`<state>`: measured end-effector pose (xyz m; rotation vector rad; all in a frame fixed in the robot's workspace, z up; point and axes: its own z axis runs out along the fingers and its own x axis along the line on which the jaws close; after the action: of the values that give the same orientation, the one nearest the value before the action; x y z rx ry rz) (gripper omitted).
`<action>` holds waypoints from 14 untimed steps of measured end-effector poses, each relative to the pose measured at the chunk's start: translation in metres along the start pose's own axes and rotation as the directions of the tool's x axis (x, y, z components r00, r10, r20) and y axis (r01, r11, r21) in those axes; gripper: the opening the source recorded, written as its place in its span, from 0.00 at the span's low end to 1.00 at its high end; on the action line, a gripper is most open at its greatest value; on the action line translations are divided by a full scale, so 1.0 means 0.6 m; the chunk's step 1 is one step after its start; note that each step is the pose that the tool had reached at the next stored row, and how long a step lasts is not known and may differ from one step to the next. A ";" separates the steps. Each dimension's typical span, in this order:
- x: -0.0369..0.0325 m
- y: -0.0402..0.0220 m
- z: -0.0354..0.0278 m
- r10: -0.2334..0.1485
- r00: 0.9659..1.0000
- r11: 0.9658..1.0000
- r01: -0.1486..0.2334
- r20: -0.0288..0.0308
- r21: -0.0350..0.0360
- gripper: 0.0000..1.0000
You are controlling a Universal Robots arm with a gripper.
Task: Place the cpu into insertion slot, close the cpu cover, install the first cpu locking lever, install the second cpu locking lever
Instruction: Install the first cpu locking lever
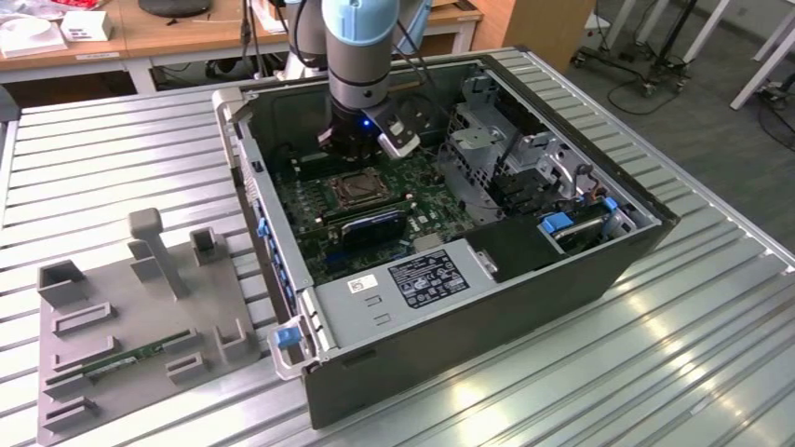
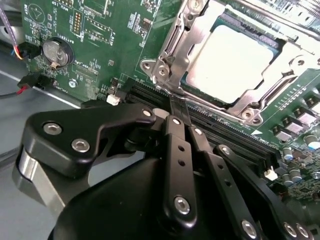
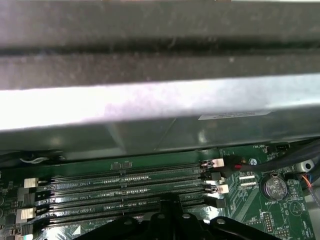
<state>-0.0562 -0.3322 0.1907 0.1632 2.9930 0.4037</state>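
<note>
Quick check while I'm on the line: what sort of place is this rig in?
Probably a lab or office workshop. An opened computer case lies on a ribbed metal table, wooden desks stand behind it, and wheeled stands sit on a carpeted floor. The hand hovers beside the cpu.

socket open above | memory slots (image 2: pixel 210 125) beside | drive cage (image 1: pixel 497 149) exterior view's right

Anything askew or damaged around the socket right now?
Nothing stands out. The pale silver-faced square cpu lies flat in the socket, the thin silvery metal frame cover lies down around it, and the black gripper sits beside the socket.
</note>
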 end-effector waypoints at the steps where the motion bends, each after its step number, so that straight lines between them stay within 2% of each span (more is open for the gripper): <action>1: 0.000 0.000 0.000 0.000 1.000 1.000 0.000 0.000 -0.004 0.11; 4: 0.000 0.001 -0.002 0.001 1.000 1.000 -0.001 0.000 -0.012 0.11; 5: -0.001 0.002 -0.005 0.002 1.000 1.000 -0.002 -0.001 -0.013 0.11; 9: -0.002 0.005 -0.018 0.002 1.000 1.000 -0.002 -0.001 -0.013 0.11; 12: -0.002 0.007 -0.023 0.002 1.000 1.000 -0.002 -0.001 -0.013 0.11; 14: -0.003 0.007 -0.024 0.001 1.000 1.000 -0.001 -0.001 -0.010 0.11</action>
<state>-0.0560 -0.3319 0.2057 0.1638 2.9913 0.4184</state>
